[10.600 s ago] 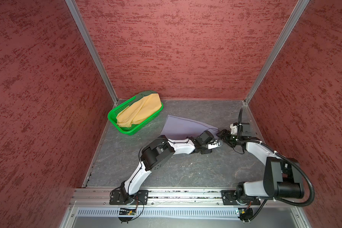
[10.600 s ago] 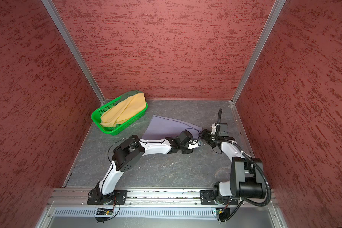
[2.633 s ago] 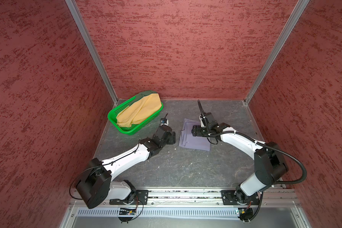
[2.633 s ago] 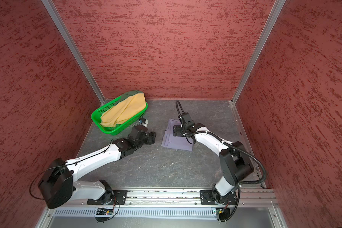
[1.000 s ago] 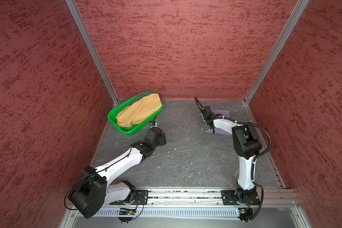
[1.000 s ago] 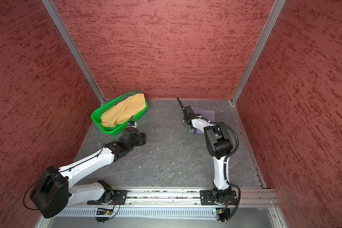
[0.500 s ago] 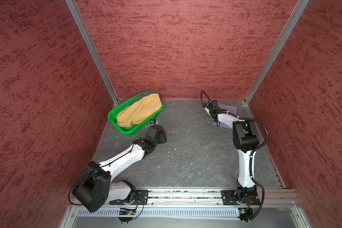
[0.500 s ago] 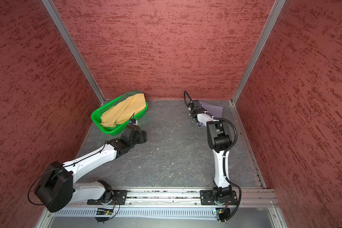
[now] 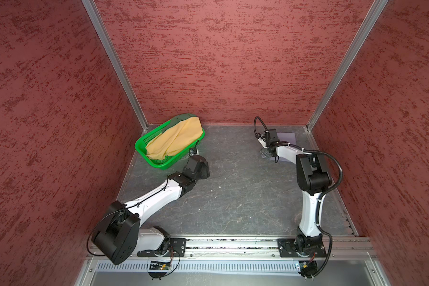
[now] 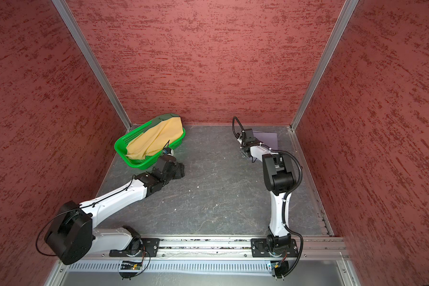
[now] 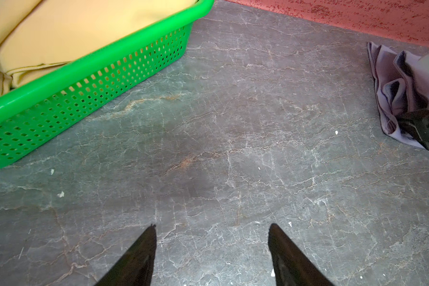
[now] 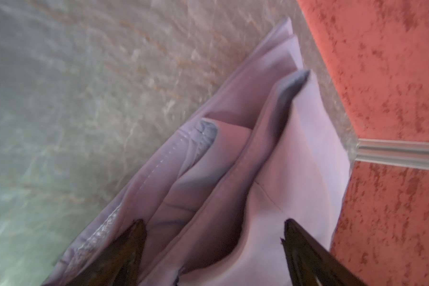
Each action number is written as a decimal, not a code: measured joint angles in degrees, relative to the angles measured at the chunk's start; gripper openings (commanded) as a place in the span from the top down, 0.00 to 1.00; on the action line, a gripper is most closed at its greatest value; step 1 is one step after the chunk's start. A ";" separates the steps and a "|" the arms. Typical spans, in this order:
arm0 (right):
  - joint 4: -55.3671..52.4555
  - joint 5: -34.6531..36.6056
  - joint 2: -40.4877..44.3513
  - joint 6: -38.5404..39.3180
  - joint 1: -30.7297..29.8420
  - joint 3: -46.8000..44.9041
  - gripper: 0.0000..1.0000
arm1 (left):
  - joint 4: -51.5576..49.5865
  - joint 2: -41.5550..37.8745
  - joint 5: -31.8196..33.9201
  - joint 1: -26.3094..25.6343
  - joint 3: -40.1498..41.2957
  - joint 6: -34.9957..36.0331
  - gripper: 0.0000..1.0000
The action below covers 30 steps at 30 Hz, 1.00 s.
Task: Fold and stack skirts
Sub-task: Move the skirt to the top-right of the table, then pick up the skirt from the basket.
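Note:
The lavender-grey skirt lies folded in the back right corner, its stacked layers showing in the right wrist view. My right gripper is open, its fingers spread over the near edge of that fold. The mustard-yellow skirt fills the basket, with the dark green skirt peeking out at the far end. My left gripper is open over bare table just in front of the basket.
The bright green perforated basket stands at the back left. Red textured walls close the back and both sides, and the lavender skirt lies close to the right wall's metal post. Grey stone-patterned table stretches between the arms.
The right gripper and the lavender-grey skirt have shifted further into the back right corner. The left arm has moved clearly to the left, toward the basket. The right gripper stayed open, and the left gripper has opened.

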<state>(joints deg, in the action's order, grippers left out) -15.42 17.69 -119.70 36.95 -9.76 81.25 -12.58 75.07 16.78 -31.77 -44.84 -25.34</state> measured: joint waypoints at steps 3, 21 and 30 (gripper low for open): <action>0.55 -0.26 1.36 -1.60 0.09 -1.99 0.09 | -0.42 0.35 -0.17 0.09 -1.36 0.79 0.27; -0.55 -11.89 19.65 -19.56 0.61 -3.65 0.04 | -9.64 7.56 -3.80 9.84 -18.64 6.80 0.21; 2.49 -24.74 27.26 -36.13 0.59 -10.29 0.08 | -14.53 15.91 -5.18 19.39 -28.06 8.94 0.21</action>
<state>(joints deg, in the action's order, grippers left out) -12.93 -7.05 -92.44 0.82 -9.17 70.96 -27.11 90.98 11.60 -12.38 -72.90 -16.40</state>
